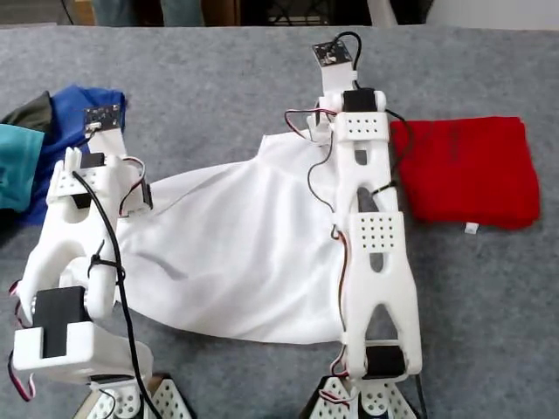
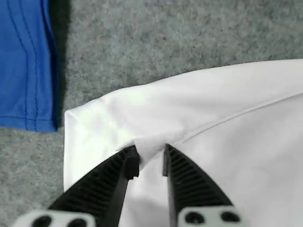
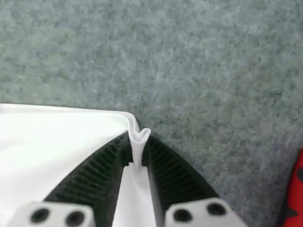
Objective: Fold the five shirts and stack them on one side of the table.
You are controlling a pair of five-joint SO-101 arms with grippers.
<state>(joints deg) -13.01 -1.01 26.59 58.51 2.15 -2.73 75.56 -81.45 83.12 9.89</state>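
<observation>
High view: looks down on a white shirt [image 1: 236, 253] spread open and a little wrinkled on the grey table [image 1: 218, 78], with both arms reaching over it. Taking this white shirt as the landmark for all places.

To its right, apart from it with a strip of bare table between: a red shirt [image 1: 467, 170], already folded to a neat rectangle. To its left, also apart: a loose heap with a blue shirt [image 1: 74, 131], a teal shirt [image 1: 17, 166] just beside it at the table's edge, and a dark shirt [image 1: 31, 109] partly under the blue one. Not folded, these three.

Left wrist view: left gripper [image 2: 150, 163] down on the white shirt near its left corner, on the side toward the blue shirt. Fingers narrow, black ribbed pads a little apart, at a small raised fold of the white cloth but not pinching it yet. Corner of the shirt turned over on itself just beyond the fingertips.

Right wrist view: right gripper [image 3: 136, 146] at the white shirt's far right corner, on the side toward the red shirt. Fingers nearly closed, clamping the very edge of the white cloth, with a small curl of fabric standing up out of the tips. Beyond that corner, bare grey table, and a sliver of the red shirt at the side.
</observation>
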